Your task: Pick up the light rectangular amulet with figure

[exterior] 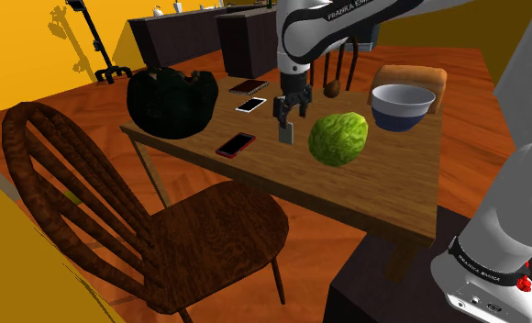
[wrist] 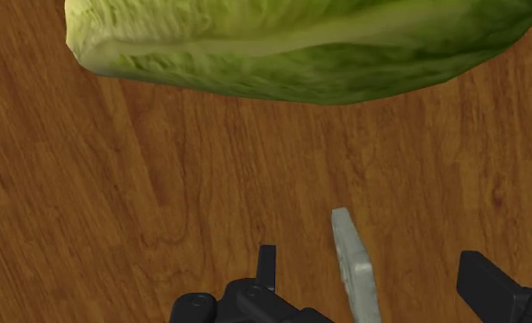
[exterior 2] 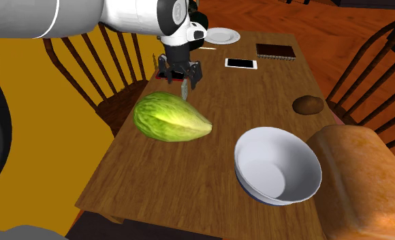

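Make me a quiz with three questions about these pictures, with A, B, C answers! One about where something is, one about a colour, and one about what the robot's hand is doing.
1. Where is the light amulet?
A) between the fingers of the gripper
B) inside the bowl
C) on the chair

2. What colour is the lettuce?
A) red
B) green
C) blue

3. How are the gripper's fingers?
A) shut on the amulet
B) shut on the lettuce
C) open, touching nothing

Answers:
1 A: the wrist view shows the amulet with one finger on each side of it.
2 B: its leaves are green in every view.
3 C: a gap shows on each side of the amulet.
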